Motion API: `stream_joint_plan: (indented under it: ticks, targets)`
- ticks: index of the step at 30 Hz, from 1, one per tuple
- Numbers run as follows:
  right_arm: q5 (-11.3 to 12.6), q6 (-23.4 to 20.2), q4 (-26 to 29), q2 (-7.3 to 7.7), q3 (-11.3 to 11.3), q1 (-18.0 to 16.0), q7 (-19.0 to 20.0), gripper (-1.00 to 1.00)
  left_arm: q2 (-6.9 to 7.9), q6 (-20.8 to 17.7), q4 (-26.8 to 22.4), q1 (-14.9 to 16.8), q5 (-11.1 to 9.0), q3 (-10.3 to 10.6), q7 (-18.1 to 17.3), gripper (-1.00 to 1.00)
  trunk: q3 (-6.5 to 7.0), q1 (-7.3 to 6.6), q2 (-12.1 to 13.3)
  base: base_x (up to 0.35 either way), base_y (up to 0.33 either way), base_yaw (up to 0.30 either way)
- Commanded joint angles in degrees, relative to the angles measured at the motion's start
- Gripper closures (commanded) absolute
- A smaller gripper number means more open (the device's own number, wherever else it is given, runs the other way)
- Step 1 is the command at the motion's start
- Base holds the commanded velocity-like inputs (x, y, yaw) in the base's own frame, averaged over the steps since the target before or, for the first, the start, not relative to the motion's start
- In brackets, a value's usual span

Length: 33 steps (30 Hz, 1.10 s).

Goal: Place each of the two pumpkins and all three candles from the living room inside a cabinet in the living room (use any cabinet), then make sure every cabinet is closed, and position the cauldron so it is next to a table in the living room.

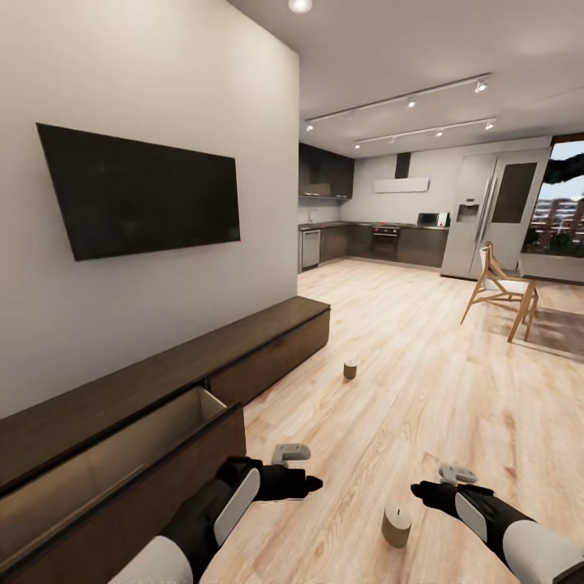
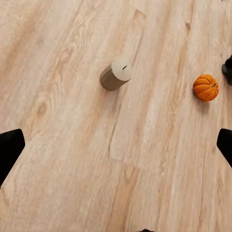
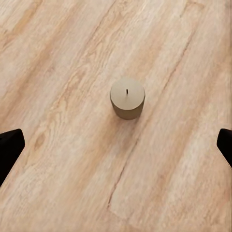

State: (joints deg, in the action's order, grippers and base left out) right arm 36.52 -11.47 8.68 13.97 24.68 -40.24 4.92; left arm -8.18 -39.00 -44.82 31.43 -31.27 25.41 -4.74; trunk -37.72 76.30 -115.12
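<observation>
- Your right gripper [image 3: 116, 145] hangs over a candle [image 3: 127, 98] on the floor [image 3: 58, 58], fingers [image 3: 9, 147] spread wide, empty.
- Your left gripper [image 2: 116, 145] likewise spread.
- Next: descend, clasp it, carry to the open cabinet [image 1: 122, 462].

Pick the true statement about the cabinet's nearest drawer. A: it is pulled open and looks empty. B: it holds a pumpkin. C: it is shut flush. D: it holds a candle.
A: the cabinet's nearest drawer stands pulled out, and what shows of its pale interior is bare.
</observation>
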Motion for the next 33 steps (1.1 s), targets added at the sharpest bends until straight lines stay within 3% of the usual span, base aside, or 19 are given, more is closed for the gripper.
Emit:
stream_joint_plan:
  ticks: [1, 9, 17, 33]
  targets:
    - [0.0, -0.3, 0.1, 0.00, 0.2, -0.1, 0.0, -1.00, -0.09, -0.2, 0.0, 0.4, 0.1, 0.0, -0.1, -1.00, -0.25, 0.22, -0.4, 0.000, 0.000, 0.000]
    - [-0.9, -0.4, 0.6, -1.13, 0.2, -0.3, -0.6, -1.00, -0.49, -0.2, 0.0, 4.3, 0.2, 0.0, 1.1, -1.00, -1.68, 1.98, -3.7, 0.000, 0.000, 0.000]
    - [-0.9, -0.3, 1.5, -2.12, 0.2, -0.6, -0.7, -1.00, -0.54, 0.1, 0.1, 4.9, 0.2, 0.0, 1.5, -1.00, -3.12, 3.73, -6.9, 0.000, 0.000, 0.000]
    - [-0.9, -0.5, 3.2, -2.11, 0.1, -0.6, -0.9, -1.00, -0.62, 0.4, 0.1, 5.9, 0.3, 0.1, 1.4, -1.00, -5.99, 7.25, -13.3, 0.000, 0.000, 0.000]
